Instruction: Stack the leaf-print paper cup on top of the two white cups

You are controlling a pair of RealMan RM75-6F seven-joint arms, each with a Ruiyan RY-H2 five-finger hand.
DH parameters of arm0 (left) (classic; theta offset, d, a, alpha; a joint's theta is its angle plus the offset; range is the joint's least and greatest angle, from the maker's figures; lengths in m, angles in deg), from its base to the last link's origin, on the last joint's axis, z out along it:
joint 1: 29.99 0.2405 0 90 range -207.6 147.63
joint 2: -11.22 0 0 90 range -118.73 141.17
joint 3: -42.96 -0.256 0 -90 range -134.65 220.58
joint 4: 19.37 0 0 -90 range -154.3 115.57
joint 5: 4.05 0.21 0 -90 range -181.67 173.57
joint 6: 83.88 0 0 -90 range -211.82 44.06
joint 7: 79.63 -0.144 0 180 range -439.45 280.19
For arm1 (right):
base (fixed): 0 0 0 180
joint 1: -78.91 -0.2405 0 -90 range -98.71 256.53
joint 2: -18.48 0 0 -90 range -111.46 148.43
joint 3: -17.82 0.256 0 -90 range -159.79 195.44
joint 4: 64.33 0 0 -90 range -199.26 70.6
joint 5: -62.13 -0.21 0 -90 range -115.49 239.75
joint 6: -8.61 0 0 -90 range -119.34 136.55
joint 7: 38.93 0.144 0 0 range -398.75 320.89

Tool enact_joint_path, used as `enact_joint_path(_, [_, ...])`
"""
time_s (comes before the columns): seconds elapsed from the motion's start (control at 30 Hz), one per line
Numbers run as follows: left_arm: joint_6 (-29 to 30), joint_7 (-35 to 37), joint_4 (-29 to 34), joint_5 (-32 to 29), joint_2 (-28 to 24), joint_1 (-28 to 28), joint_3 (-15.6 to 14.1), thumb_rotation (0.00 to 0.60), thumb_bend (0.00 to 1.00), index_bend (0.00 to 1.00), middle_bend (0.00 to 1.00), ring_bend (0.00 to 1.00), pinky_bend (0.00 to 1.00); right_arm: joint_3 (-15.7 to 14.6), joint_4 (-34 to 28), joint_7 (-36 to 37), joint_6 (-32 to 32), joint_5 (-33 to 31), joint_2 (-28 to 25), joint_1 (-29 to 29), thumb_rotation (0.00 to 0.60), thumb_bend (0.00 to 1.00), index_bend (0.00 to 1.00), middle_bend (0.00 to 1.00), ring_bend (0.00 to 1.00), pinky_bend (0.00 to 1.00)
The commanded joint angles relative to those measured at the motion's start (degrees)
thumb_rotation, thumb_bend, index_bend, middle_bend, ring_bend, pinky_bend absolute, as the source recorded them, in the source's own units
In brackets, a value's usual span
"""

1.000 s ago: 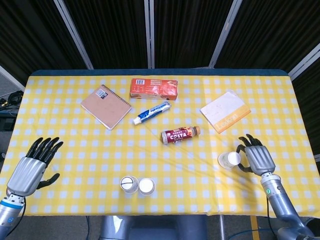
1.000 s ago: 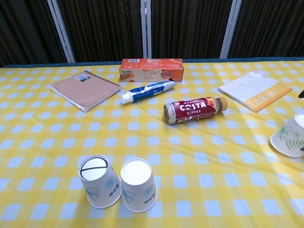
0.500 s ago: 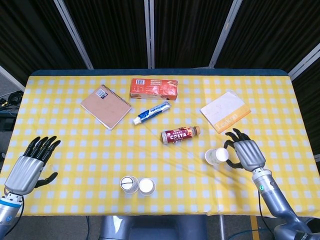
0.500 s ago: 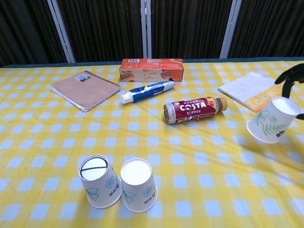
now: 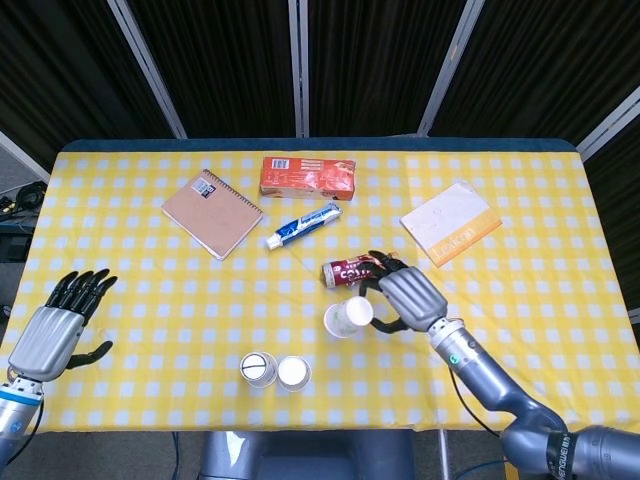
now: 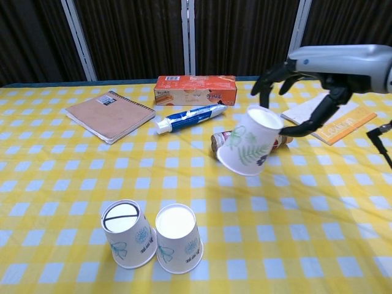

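My right hand (image 5: pixel 408 298) (image 6: pixel 318 73) holds the leaf-print paper cup (image 6: pixel 250 143) (image 5: pixel 348 317) tilted in the air, its wide mouth facing down-left, above the table's middle. It hangs in front of the Costa bottle, up and to the right of the two white cups. Those two white cups (image 6: pixel 127 234) (image 6: pixel 178 239) stand upside down side by side near the front edge, also seen as white cups (image 5: pixel 258 369) (image 5: pixel 293 374) from above. My left hand (image 5: pixel 58 329) is open over the table's front left corner, far from the cups.
A Costa coffee bottle (image 5: pixel 352 270) lies behind the held cup. Further back lie a toothpaste tube (image 5: pixel 303 224), an orange box (image 5: pixel 307 176), a brown spiral notebook (image 5: pixel 212 212) and a yellow-edged notepad (image 5: pixel 450 222). The yellow check tablecloth (image 5: pixel 150 290) covers the table.
My right hand has carried the leaf-print cup leftward and higher, from the table's right side to above the middle. My left hand has drifted slightly down.
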Motion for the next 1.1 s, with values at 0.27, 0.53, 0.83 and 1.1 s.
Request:
enact_joint_path(0.27, [-1.7,2.1,-1.1,-0.7,-0.3,-0.6,0.5,0.6,0.24,0.0,0.0,0.0,0.0,1.5,-6.1,-6.4,0.4,-3.7,3.9,-6.2,0.6,0.22,0.57,0.19,0.0,0.21])
enact_joint_path(0.53, [-2.5,3.1,-1.3,-0.7,-0.5,-0.8,0.7,0.6,0.24,0.0,0.0,0.0,0.0,2.1,-9.0,-11.4,-3.3,-6.8,6.6,-9.3,0.6,0.22,0.57,0.19,0.0,0.21])
enact_joint_path(0.83, [-2.7,3.2,-1.3,-0.5,-0.6,-0.8,0.7,0.6,0.24,0.0,0.0,0.0,0.0,0.1,-9.9,-10.6,-8.8,-3.9,8.6,-7.8,0.6,0.22,0.58,0.19,0.0,0.21])
enact_joint_path(1.1, [-1.9,3.6,-0.8,0.7,-1.0,-0.4,0.4,0.6,0.24,0.0,0.0,0.0,0.0,-3.2,-9.8,-11.3,-9.7,0.3,10.5,-7.2,0.6,0.22,0.58,0.19,0.0,0.2])
